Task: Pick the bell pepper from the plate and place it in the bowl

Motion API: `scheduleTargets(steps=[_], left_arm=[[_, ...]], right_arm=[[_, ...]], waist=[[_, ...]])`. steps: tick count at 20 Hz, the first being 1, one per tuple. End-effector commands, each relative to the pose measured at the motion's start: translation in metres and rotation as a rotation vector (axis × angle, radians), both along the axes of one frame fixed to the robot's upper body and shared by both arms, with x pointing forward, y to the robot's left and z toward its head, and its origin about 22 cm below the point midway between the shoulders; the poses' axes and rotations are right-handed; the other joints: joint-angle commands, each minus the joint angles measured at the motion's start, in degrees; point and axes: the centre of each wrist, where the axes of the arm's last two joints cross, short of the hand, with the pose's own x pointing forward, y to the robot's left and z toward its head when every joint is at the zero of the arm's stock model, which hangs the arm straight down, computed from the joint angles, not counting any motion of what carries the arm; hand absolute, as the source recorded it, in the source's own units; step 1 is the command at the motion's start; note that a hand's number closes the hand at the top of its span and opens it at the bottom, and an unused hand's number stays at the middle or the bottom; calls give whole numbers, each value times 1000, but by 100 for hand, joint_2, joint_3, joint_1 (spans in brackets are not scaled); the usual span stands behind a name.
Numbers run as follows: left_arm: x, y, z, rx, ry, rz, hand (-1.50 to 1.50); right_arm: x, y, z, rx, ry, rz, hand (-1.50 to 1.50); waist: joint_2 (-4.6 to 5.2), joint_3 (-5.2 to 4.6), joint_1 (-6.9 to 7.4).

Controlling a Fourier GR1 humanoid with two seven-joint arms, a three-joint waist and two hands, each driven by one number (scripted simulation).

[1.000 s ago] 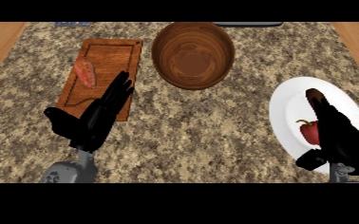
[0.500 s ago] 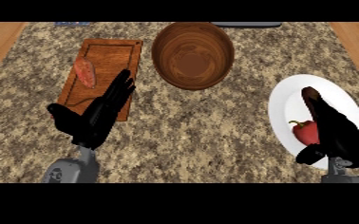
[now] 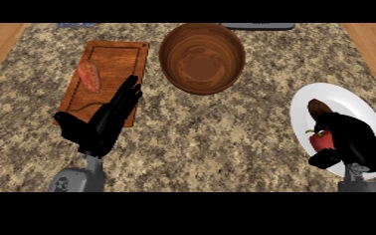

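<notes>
Curling round the red bell pepper point(image 3: 320, 140) on the white plate point(image 3: 307, 104), right hand point(image 3: 351, 138) grips it; left hand point(image 3: 104, 122) rests, fingers straight together.

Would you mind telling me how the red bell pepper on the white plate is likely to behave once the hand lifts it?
The bell pepper looks rounded and glossy, so it may slip or turn within the right hand curled round it. It is probably light for its bulk. Released over the wooden bowl, it would likely roll down the curved wall toward the middle.
</notes>
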Motion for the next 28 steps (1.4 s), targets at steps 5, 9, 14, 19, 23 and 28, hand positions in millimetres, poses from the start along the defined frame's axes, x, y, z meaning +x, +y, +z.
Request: scheduleTargets(steps=[5, 9, 14, 19, 23, 28], left_arm=[[3, 10, -13, 1, -18, 4, 0], [-2, -8, 21, 6, -8, -2, 0], [4, -21, 7, 1, 4, -76, 0], [5, -16, 12, 5, -11, -103, 0], [11, -23, 12, 8, -4, -97, 0], [11, -20, 0, 5, 21, -70, 0]], right_arm=[[-2, 21, -16, -81, 17, 23, 150], [-1, 17, -5, -165, -40, -18, 150], [2, 191, 4, -85, 93, 281, 150], [-5, 246, 37, -86, 56, 297, 150], [-19, 280, 79, -8, -51, 303, 150], [-29, 309, 130, 0, -260, 276, 150]], waist=[[60, 94, -12], [49, 97, 6], [121, 80, 469], [86, 91, 645], [56, 89, 562], [33, 71, 453]])
